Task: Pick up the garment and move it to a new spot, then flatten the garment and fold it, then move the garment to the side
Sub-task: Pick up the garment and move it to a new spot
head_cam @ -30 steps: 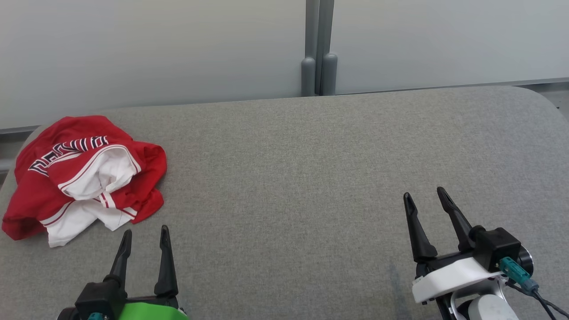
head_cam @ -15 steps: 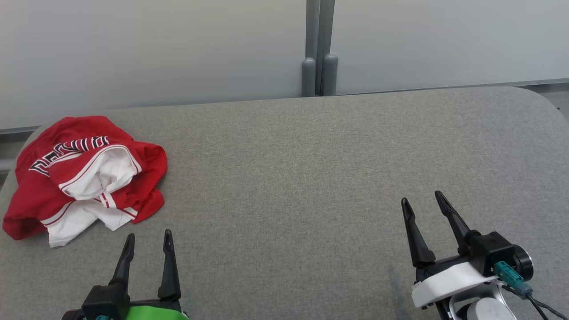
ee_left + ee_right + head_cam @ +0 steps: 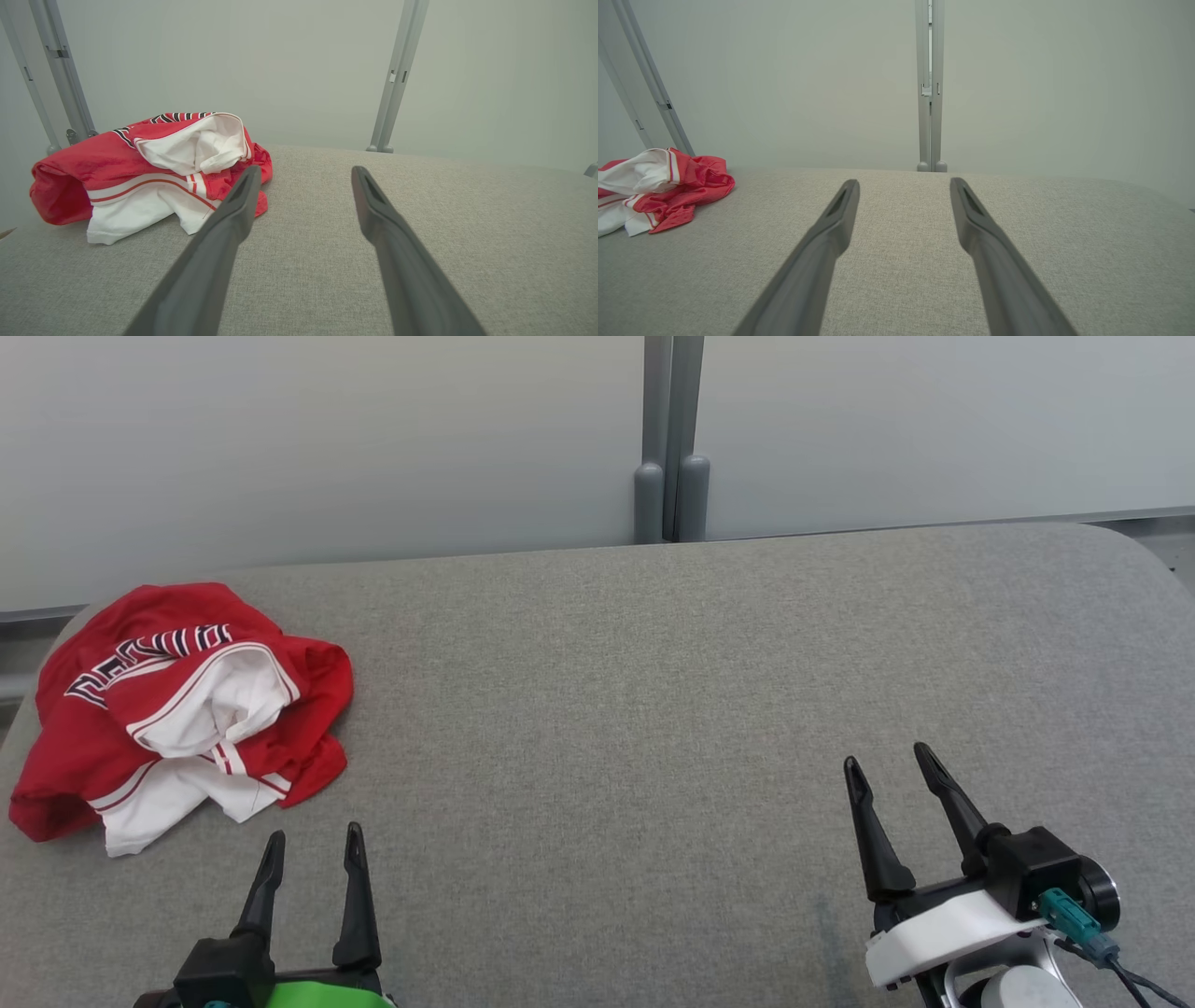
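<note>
Crumpled red-white garment (image 3: 177, 709) — dark-outlined lettering, illegible

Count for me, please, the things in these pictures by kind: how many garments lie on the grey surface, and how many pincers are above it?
Garments: 1, the crumpled red and white garment, at the robot's left.
Pincers: 2, the left pincer and the right pincer, both open and holding nothing.
Total: 3
</note>
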Robot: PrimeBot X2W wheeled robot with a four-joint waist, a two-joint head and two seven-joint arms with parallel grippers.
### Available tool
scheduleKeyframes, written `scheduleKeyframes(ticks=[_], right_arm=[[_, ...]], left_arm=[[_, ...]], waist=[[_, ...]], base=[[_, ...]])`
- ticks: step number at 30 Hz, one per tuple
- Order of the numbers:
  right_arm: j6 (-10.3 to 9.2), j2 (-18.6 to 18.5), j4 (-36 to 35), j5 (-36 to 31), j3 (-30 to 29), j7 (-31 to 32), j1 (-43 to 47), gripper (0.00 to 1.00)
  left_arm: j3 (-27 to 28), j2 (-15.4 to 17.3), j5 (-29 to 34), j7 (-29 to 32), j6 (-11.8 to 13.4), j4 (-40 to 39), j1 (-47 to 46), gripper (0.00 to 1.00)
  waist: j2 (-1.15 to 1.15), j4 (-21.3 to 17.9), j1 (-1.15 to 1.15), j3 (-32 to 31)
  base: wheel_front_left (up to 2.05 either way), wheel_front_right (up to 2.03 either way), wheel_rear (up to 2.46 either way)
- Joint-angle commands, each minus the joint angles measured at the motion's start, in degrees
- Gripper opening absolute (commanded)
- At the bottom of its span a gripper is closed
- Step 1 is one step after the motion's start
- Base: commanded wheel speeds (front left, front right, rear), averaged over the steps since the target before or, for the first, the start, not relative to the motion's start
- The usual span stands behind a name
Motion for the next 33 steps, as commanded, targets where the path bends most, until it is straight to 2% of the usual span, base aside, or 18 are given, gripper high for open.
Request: scheduleKeyframes(ticks=[1, 12, 17, 23, 26, 27, 28, 33], right_arm=[[0.02, -0.26, -0.17, 0.17, 0.03, -0.23, 0.45, 1.0], [0.02, -0.26, -0.39, 0.11, -0.06, -0.23, 1.25, 1.0], [0.02, -0.25, -0.59, 0.08, -0.2, -0.23, 1.46, 1.0], [0.02, -0.24, -1.18, 0.15, 0.2, -0.23, 1.64, 1.0], [0.02, -0.24, -1.37, 0.34, 0.38, -0.22, 1.65, 1.0], [0.02, -0.24, -1.48, 0.42, 0.52, -0.22, 1.63, 1.0], [0.02, -0.24, -1.48, 0.42, 0.52, -0.22, 1.63, 1.0], [0.02, -0.24, -1.7, 0.93, 0.78, -0.22, 1.28, 1.0]], left_arm=[[-0.02, 0.37, -0.41, -0.09, 0.2, 0.13, 1.11, 1.0], [-0.29, 0.37, -0.24, -0.09, -0.13, 0.37, 1.06, 1.0], [-0.34, 0.37, 0.11, -0.08, -0.37, 0.67, 0.84, 1.0], [-0.16, 0.36, 0.39, -0.08, -0.38, 0.5, 0.5, 1.0], [0.14, 0.35, 0.49, -0.08, -0.38, 0.39, 0.49, 1.0], [0.42, 0.35, 0.65, -0.07, -0.43, 0.27, 0.49, 1.0], [0.42, 0.35, 0.65, -0.07, -0.43, 0.27, 0.49, 1.0], [1.11, 0.38, 0.78, -0.07, -0.39, 0.05, 0.85, 1.0]], waist=[[0.18, 0.02, 0.0, -0.04], [0.18, 0.6, 0.0, -0.65], [0.18, 2.24, 0.0, -0.93], [0.18, 6.3, 0.0, -0.95], [0.18, 9.13, 0.0, -0.86], [0.18, 11.2, 0.0, -0.75], [0.18, 11.2, 0.0, -0.75], [0.18, 16.36, 0.0, -0.39]], base=[[0.0, 0.0, 0.0], [0.0, 0.0, 0.0], [0.0, 0.0, 0.0], [0.0, 0.0, 0.0], [0.0, 0.0, 0.0], [0.0, 0.0, 0.0], [0.0, 0.0, 0.0], [0.0, 0.0, 0.0]])
